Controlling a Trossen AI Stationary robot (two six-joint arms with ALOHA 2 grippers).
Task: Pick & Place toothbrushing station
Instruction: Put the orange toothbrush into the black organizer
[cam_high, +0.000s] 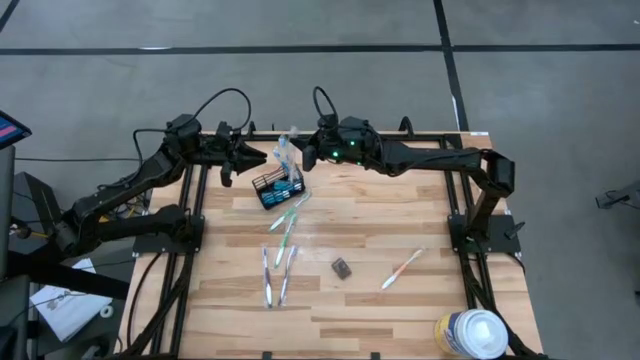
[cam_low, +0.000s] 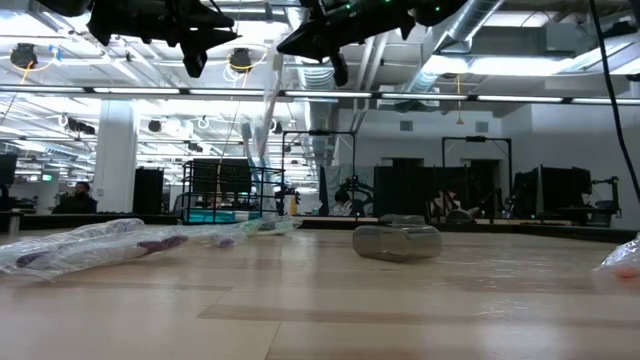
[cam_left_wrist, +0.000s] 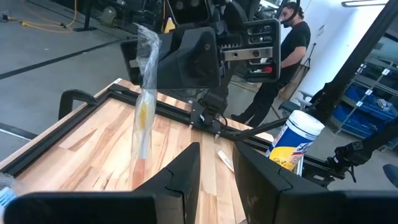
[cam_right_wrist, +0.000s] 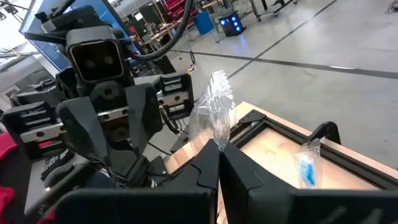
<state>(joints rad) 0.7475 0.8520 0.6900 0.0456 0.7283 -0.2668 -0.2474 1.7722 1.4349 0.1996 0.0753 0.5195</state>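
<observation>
The right gripper (cam_high: 303, 155) is up in the air at the far side of the table (cam_high: 400, 215), just above the black wire caddy (cam_high: 277, 187). Its two fingers are pressed tight on the clear wrapper of a wrapped toothbrush (cam_high: 287, 150). The toothbrush hangs down from the fingers, over the caddy. In the left wrist view the same toothbrush (cam_left_wrist: 144, 118) shows an orange part inside its clear bag.

The left gripper (cam_high: 243, 158) floats close by, on the other side of the caddy, facing the right one. Its fingers (cam_left_wrist: 180, 177) stand a little apart and nothing is between them.

The caddy sits on the wood near the far edge. Some blue and white things stand in it.

More wrapped toothbrushes lie flat on the table. Two green ones (cam_high: 288, 222) lie just in front of the caddy. Two more (cam_high: 274, 276) lie nearer the front edge. One with an orange end (cam_high: 402, 269) lies apart, toward the right side.

A small dark grey block (cam_high: 341, 267) sits between them. A big white round canister (cam_high: 470, 334) stands at the front right corner.

A person (cam_left_wrist: 283, 56) in dark clothes stands in the room beyond the table.
</observation>
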